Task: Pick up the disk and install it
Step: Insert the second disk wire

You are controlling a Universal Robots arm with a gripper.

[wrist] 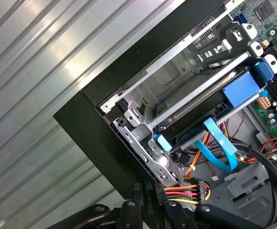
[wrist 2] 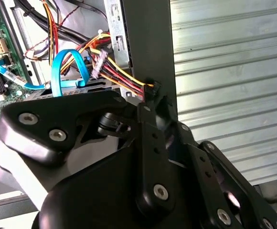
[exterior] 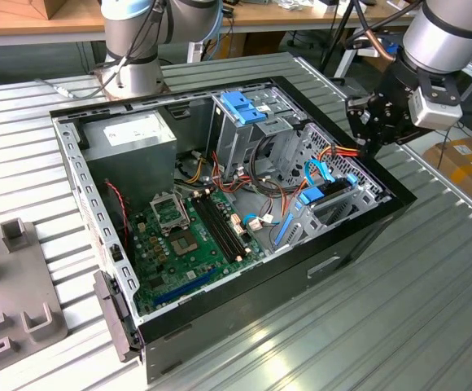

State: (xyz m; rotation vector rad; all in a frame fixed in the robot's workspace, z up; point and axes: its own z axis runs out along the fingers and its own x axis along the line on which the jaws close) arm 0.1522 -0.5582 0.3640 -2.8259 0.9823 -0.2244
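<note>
Ribbed metal slats make up your counter (exterior: 431, 277), silvery and catching long streaks of glare, and on it lies an open black computer case (exterior: 358, 236) with its side panel off. Behind it you can see a wooden bench edge, cardboard boxes and loose cabling at the back of the room, plus the grey base of an arm (exterior: 130, 49) bolted near the case's far corner. At the exterior view's left, a grey fixture block (exterior: 16, 301) with raised tabs sits on the slats.

Inside the case you have a green motherboard (exterior: 191, 236), a silver power supply (exterior: 130, 138) and a metal cage topped by a blue bracket (exterior: 248, 106).

Your gripper (exterior: 364, 134) hangs just above the case's rim at the exterior view's right, right beside a bundle of red, yellow and black wires (wrist: 186, 188). The jaws stand a little apart, but you cannot tell whether they hold anything.

The disk (wrist: 210, 107) lies in the lower drive bay by that rim, its blue caddy showing in the first wrist view, with a flat blue cable (wrist: 219, 148) looping off its end.
</note>
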